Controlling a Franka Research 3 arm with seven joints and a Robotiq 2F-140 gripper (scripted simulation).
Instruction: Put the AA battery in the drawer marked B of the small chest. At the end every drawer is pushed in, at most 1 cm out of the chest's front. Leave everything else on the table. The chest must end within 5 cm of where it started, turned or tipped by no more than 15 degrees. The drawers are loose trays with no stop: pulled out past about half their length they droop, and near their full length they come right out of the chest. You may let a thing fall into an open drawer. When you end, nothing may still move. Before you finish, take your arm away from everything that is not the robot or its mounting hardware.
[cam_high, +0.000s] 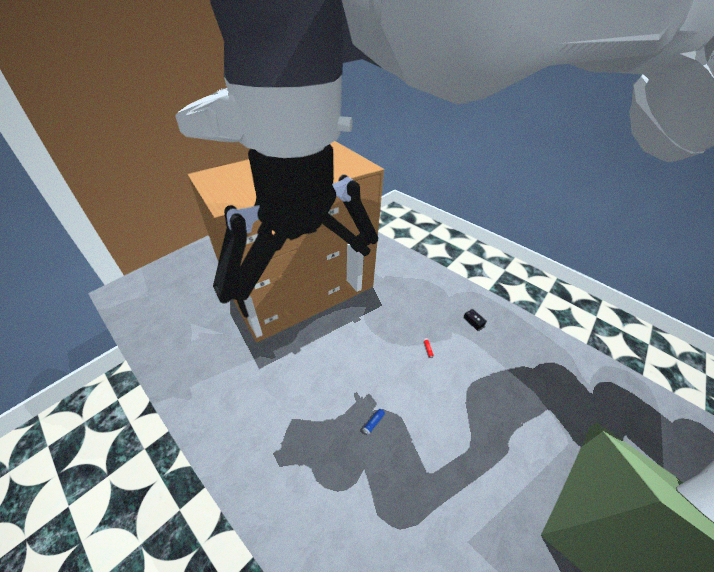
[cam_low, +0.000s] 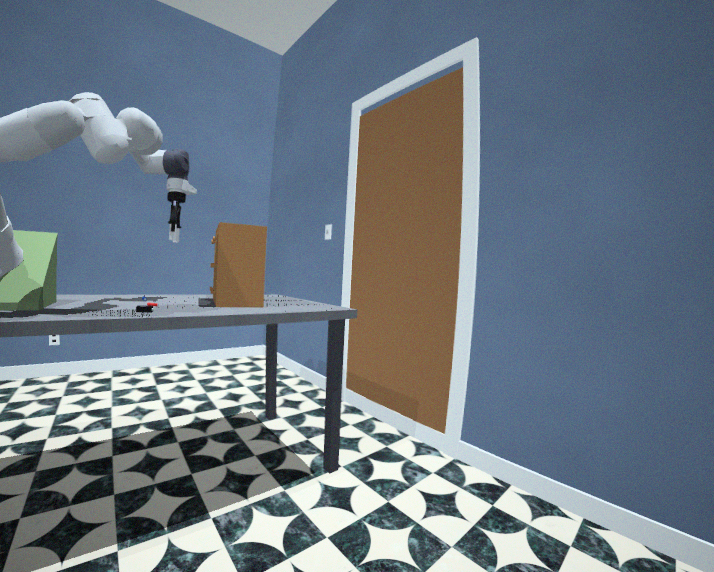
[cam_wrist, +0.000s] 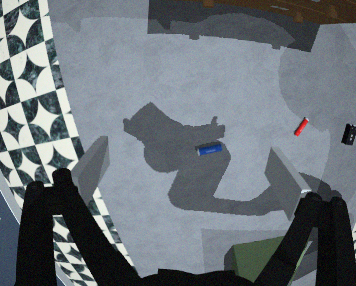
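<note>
The arm (cam_high: 470, 47) (cam_low: 101, 131) reached out high over the surface (cam_high: 196, 429) (cam_low: 297, 309) (cam_wrist: 125, 75), and its end effector (cam_high: 303, 291) (cam_low: 174, 234) (cam_wrist: 189, 156) pointed down. The fingers stood wide apart with nothing between them, well above the surface and short of the chest's front.

Below, the green block (cam_high: 619, 506) (cam_low: 35, 262) (cam_wrist: 260, 255) stood near the arm's base end. Further along lay the blue battery (cam_high: 373, 421) (cam_low: 144, 297) (cam_wrist: 210, 149), the one that looked like the AA; its print was too small to read. It rested on its side on the surface, within the arm's shadow, and the wrist camera saw it between the lines of the two fingers, though far beneath them. The red cylinder (cam_high: 428, 347) (cam_low: 152, 304) (cam_wrist: 301, 126) lay closer to the chest, in plain light, with the black box (cam_high: 475, 319) (cam_low: 144, 308) (cam_wrist: 349, 134) near it.

Beyond them the chest (cam_high: 217, 181) (cam_low: 240, 265) (cam_wrist: 330, 10) stood upright, its knobs facing the battery. The drawers that showed looked pushed in, but the end effector hid part of the front. Past the surface's edge came the patterned floor (cam_high: 89, 452) (cam_low: 381, 536) (cam_wrist: 30, 75), then the brown door (cam_high: 113, 119) (cam_low: 411, 238) in the blue wall (cam_high: 506, 131) (cam_low: 566, 238).
</note>
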